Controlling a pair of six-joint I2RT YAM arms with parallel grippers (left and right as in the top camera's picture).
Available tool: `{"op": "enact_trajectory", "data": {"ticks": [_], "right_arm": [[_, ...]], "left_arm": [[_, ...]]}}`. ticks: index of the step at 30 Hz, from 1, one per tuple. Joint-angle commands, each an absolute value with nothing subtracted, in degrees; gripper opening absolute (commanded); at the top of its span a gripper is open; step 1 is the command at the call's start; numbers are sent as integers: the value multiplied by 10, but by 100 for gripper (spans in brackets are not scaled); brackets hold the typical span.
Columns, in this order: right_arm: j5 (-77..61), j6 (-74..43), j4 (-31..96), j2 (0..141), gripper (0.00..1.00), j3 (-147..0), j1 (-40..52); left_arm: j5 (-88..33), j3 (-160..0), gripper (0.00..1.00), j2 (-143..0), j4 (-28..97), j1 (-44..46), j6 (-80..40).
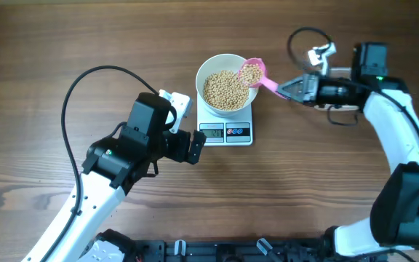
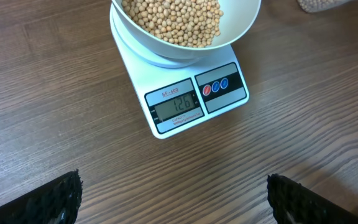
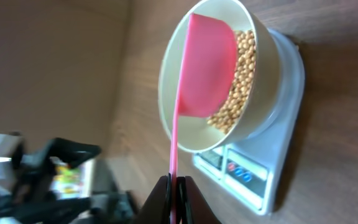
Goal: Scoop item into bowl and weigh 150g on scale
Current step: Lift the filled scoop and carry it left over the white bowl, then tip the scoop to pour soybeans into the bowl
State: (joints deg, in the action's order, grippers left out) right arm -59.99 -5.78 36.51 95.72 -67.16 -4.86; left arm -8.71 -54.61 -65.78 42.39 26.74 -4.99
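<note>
Wood-grain table (image 1: 49, 58), and the left gripper (image 1: 194, 147) is hanging wide open beside one scale (image 1: 225, 132), which is carrying one white bowl (image 1: 208, 69) of countless beans (image 1: 225, 91). One loaded pink scoop (image 1: 252, 73) is hovering at the rim, the right gripper (image 1: 289, 89) pinching its handle. It should be tipping gently, watching the display.

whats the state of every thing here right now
scale, switched on, display seems to read 126
bowl, upright on the scale, partly filled
pink scoop, loaded, held over the bowl's rim
beans, most in the bowl, some in the pink scoop
left end effector, open, empty
right end effector, shut on the pink scoop's handle
</note>
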Motion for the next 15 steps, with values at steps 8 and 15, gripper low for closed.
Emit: {"op": "enact_trajectory", "data": {"ticks": [8, 15], "right_arm": [[-248, -67, 302, 875, 4, -672, 115], [-46, -20, 276, 875, 4, -672, 232]], "left_arm": [[-94, -548, 100, -658, 422, 269, -39], [-94, -548, 100, -658, 422, 270, -39]]}}
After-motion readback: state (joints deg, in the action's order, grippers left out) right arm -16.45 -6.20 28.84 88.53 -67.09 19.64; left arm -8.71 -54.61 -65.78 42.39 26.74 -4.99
